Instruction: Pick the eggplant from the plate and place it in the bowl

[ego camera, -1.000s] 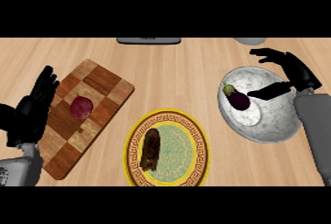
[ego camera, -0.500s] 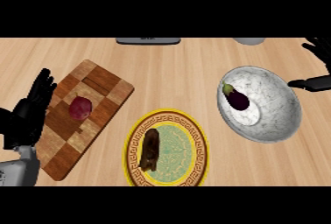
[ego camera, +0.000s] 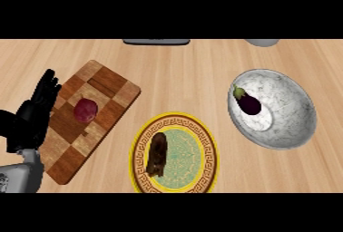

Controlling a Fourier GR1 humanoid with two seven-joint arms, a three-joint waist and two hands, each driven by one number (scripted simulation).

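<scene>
My right robot hand has gone out of view; half a second back it was pulling off past the worktop's right edge, and a second back it hung over the bowl (ego camera: 281, 124). The eggplant (ego camera: 248, 103) lies inside the bowl, on the left part of its inner wall, stem toward the worktop's far edge, nothing touching it. I judge the placing done: the eggplant is released and settled, off the plate (ego camera: 175, 181) and in the bowl. The left robot hand (ego camera: 39, 106) rests at the worktop's left edge, fingers straight and spread, holding nothing, just beside the chequered cutting board (ego camera: 107, 86); it has not shifted. On the board sits a round reddish-purple item (ego camera: 85, 110), untouched. The yellow-rimmed plate near the front edge carries a dark brown item (ego camera: 158, 154) on its left half; I cannot tell what it is. At the far edge a dark flat object (ego camera: 156, 41) and a pale rounded object (ego camera: 262, 42) are cut off by the view. Nothing stands between plate and bowl; no obstacle matters now.
</scene>
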